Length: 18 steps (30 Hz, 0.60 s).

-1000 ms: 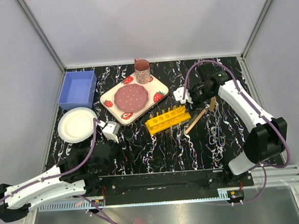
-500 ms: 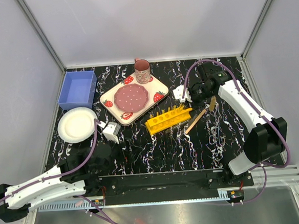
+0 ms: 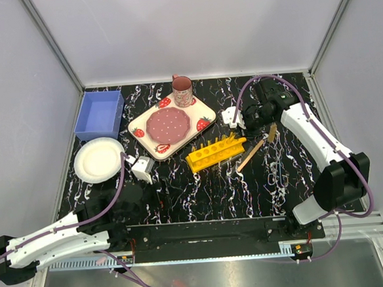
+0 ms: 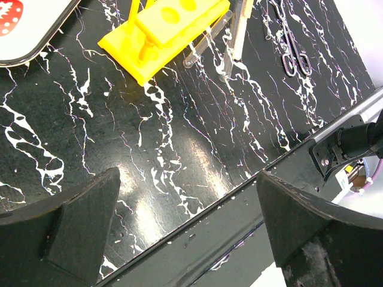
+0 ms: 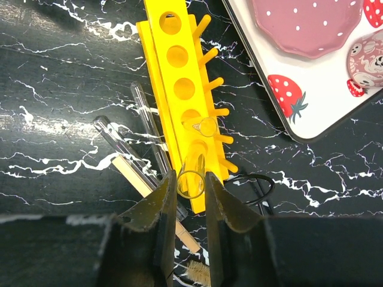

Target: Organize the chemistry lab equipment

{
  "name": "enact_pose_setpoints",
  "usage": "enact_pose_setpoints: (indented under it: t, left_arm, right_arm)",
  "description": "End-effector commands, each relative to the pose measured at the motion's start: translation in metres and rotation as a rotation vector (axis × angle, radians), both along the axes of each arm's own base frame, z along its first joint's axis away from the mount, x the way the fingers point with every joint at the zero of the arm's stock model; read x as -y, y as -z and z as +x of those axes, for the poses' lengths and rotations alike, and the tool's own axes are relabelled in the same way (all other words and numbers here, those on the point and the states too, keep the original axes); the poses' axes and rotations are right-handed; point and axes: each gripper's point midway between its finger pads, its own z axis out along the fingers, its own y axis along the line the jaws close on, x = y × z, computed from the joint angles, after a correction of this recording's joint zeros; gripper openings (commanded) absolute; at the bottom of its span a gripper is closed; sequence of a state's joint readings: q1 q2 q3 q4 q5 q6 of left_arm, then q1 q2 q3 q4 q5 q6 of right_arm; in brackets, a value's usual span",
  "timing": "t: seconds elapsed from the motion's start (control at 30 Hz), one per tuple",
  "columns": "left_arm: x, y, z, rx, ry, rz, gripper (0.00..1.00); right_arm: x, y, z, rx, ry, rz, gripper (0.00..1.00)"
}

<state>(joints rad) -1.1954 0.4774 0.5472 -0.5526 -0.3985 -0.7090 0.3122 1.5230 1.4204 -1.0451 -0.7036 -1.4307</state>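
Observation:
The yellow test-tube rack (image 3: 215, 152) lies mid-table; it also shows in the right wrist view (image 5: 179, 89) and the left wrist view (image 4: 161, 30). My right gripper (image 5: 191, 182) is shut on a clear tube (image 5: 196, 162), held upright over the rack's near end hole; from above the gripper (image 3: 232, 119) hovers at the rack's right end. Another tube (image 5: 206, 127) stands in the neighbouring hole. Two tubes (image 5: 146, 116) lie beside the rack, next to the wooden-handled brush (image 3: 254, 151). A dark metal ring tool (image 5: 254, 185) lies by the rack. My left gripper (image 3: 140, 167) is open and empty.
The strawberry plate (image 3: 172, 124) with the pink mug (image 3: 182, 90) sits behind the rack. A blue bin (image 3: 99, 114) and a white paper plate (image 3: 98, 159) are at the left. Slim metal tools (image 4: 290, 48) lie right of the brush. The table's front rail (image 4: 239, 197) is under my left gripper.
My right gripper with the tube has shifted slightly toward the far side above the rack's right end. The left arm has not moved.

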Motion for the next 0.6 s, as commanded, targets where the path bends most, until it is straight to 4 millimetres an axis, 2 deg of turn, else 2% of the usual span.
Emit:
enact_pose_setpoints:
  t: [0.0, 0.23, 0.57]
  left_arm:
    - [0.002, -0.009, 0.003, 0.012, -0.013, -0.034, 0.99]
    - [0.002, -0.008, 0.003, 0.011, -0.013, -0.032, 0.99]
    - [0.002, -0.006, 0.002, 0.006, -0.012, -0.033, 0.99]
  right_arm:
    - [-0.009, -0.027, 0.001, 0.049, 0.001, 0.07, 0.25]
    - [-0.009, -0.025, 0.003, -0.027, 0.055, 0.06, 0.25]
    - [-0.008, -0.022, 0.017, -0.124, 0.148, 0.024, 0.24]
